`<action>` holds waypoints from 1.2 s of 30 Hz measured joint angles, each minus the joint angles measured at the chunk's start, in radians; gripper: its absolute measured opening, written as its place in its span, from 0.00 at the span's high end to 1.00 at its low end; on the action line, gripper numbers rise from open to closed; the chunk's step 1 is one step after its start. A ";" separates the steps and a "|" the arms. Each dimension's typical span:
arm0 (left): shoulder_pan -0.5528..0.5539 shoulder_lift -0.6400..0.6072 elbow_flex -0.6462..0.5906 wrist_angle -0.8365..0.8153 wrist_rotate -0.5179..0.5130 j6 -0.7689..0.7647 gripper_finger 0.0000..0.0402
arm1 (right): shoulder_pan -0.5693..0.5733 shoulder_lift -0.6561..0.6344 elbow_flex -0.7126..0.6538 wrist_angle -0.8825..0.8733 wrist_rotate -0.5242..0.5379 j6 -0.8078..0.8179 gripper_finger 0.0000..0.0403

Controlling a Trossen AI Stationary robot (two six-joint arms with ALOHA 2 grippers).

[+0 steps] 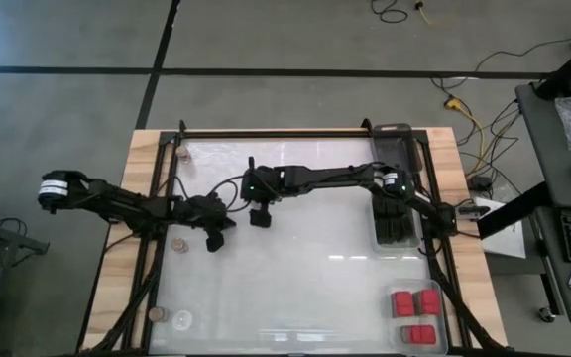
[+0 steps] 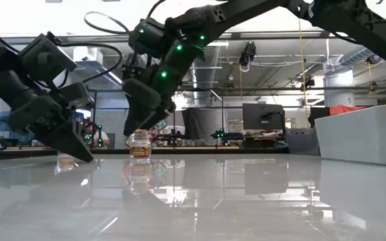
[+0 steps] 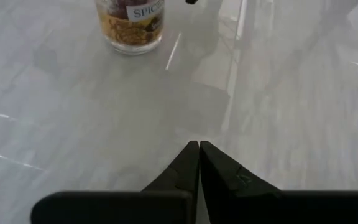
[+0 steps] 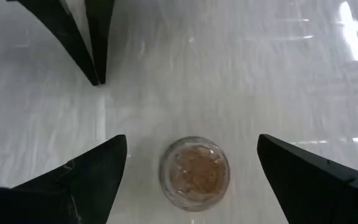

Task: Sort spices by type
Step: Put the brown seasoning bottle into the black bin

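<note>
right tool (image 4: 191, 171) spread wide, poised straddling a small round jar (image 4: 194, 172) with a brownish fill, standing upright near the middle of the glossy white counter (image 1: 305, 288); fingers (image 4: 86, 177) clear of the glass on both sides, not touching. same jar (image 2: 139, 144) seen level from the low view, directly under the right tool (image 2: 136, 124), label facing the left arm and reading "spice" in the left wrist view (image 3: 131, 25). left tool (image 3: 197, 155) pressed together, tips meeting, empty, angled down toward the counter just beside the jar and a little apart from it; in the low view left tool (image 2: 79, 150) tip low, possibly touching the surface, hard to tell. from above, right tool (image 1: 260, 212) and left tool (image 1: 218, 236) close together at mid-counter.

elsewhere on the counter: another round jar (image 1: 178, 244) near the left arm, one more (image 1: 157, 315) at the near-left corner beside a clear lid-like disc (image 1: 180, 319), and one (image 1: 180, 154) at the far-left edge. red blocks (image 1: 415, 303) gathered in a clear tray (image 1: 446, 332) at the right near corner. dark blocks (image 1: 397, 226) in a long clear tray (image 1: 395, 134) along the right side, partly hidden by the right arm.
</note>
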 joint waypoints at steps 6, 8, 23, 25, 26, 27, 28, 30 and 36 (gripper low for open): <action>0.000 0.002 0.000 0.014 -0.003 0.013 1.00 | -0.005 0.007 0.000 -0.016 -0.003 0.010 0.17; 0.000 0.005 0.000 0.016 -0.003 0.011 1.00 | -0.005 0.007 0.000 -0.014 -0.003 0.011 0.20; 0.000 0.005 0.000 0.051 -0.003 -0.025 1.00 | -0.009 0.006 -0.008 -0.021 -0.007 0.005 0.45; 0.000 0.005 0.000 0.066 -0.003 -0.025 1.00 | -0.010 0.006 -0.009 -0.021 -0.007 0.003 0.47; 0.000 0.005 0.000 0.069 -0.003 -0.025 1.00 | -0.010 0.006 -0.011 -0.022 -0.007 -0.001 0.48; 0.000 0.005 0.000 0.073 -0.003 -0.025 1.00 | -0.010 0.006 -0.012 -0.023 -0.007 -0.004 0.48; 0.000 0.005 0.000 0.078 -0.003 -0.025 1.00 | -0.009 0.006 -0.012 -0.023 -0.007 -0.004 0.49; 0.000 0.005 0.000 0.080 -0.003 -0.026 1.00 | -0.010 0.006 -0.012 -0.023 -0.007 -0.004 0.51; 0.000 0.003 0.000 0.078 -0.003 -0.034 1.00 | -0.009 0.003 -0.012 -0.066 -0.007 -0.035 0.56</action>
